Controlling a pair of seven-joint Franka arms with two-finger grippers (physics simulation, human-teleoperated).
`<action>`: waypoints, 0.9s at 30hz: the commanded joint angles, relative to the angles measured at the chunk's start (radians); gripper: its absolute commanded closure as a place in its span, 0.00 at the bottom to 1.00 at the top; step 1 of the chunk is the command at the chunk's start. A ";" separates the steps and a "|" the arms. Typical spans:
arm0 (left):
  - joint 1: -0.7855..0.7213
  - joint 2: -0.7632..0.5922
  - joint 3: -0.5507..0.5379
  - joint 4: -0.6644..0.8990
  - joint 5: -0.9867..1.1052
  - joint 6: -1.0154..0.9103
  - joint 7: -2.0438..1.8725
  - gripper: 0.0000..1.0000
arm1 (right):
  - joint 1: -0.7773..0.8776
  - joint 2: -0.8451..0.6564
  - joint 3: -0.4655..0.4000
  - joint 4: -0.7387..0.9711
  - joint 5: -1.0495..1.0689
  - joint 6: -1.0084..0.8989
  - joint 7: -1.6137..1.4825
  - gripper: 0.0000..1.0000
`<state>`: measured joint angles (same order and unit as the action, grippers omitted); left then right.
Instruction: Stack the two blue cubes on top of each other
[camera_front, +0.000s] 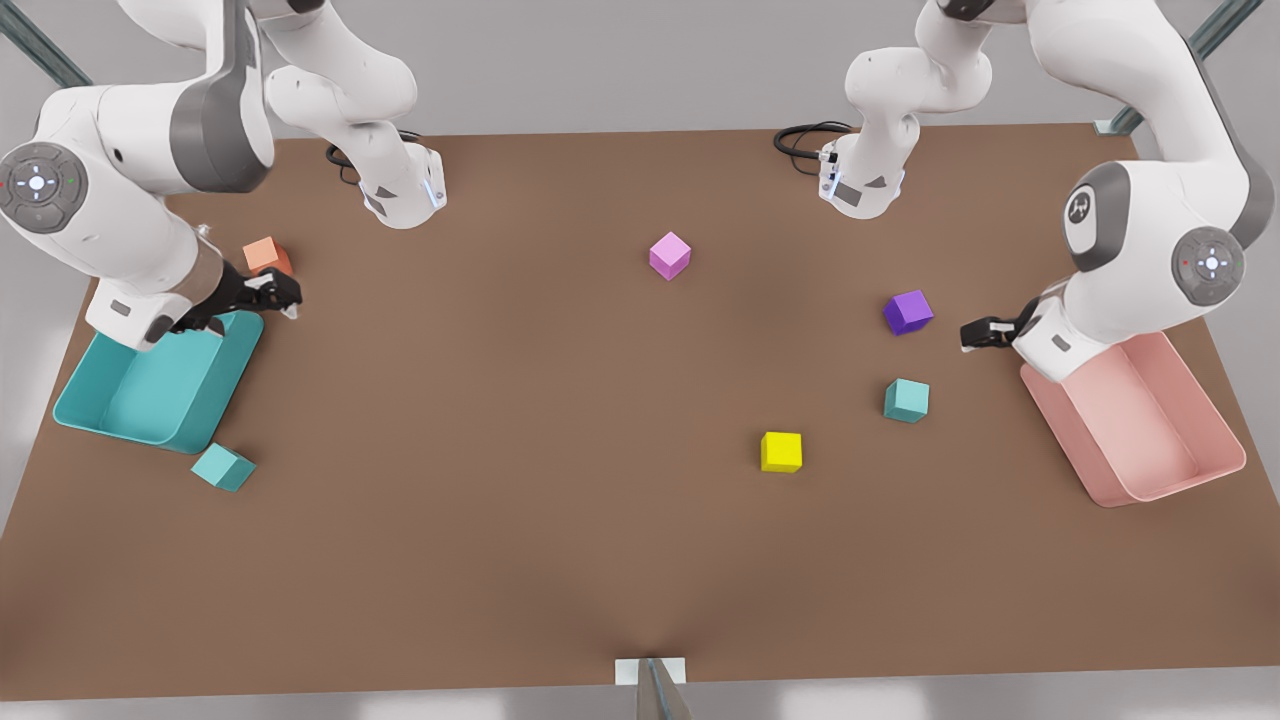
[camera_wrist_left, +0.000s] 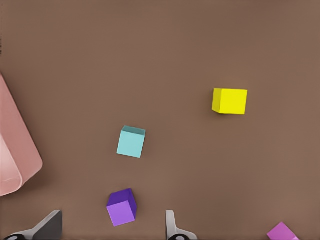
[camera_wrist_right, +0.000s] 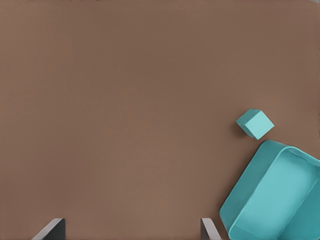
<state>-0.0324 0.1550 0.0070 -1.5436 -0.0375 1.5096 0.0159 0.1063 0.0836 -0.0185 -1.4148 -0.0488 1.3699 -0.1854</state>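
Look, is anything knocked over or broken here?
Nothing stands out. The two blue cubes sit flat on the table, far apart. The left tool and right tool hover open.

Simulated robot test bench, lab-like: flat brown matte tabletop (camera_front: 520, 480) on plain grey floor, two white arms bolted at far edge, grey metal frame struts (camera_front: 1215, 28) in far corners, loose black cabling (camera_front: 800, 135).
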 joint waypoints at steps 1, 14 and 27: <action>0.002 0.002 -0.001 0.000 0.001 -0.003 0.003 0.00 | -0.005 -0.001 0.000 0.000 0.006 0.014 0.012 0.00; 0.005 0.023 -0.001 0.000 0.001 -0.003 0.004 0.00 | -0.114 0.484 -0.040 0.182 -0.014 0.230 0.412 0.00; 0.028 0.018 0.001 0.045 0.015 -0.105 0.000 0.00 | -0.343 0.502 -0.049 -0.026 0.224 0.587 0.492 0.00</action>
<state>-0.0034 0.1761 0.0064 -1.4996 -0.0252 1.4314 0.0180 -0.2342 0.5933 -0.0666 -1.4290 0.1636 1.8881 0.1347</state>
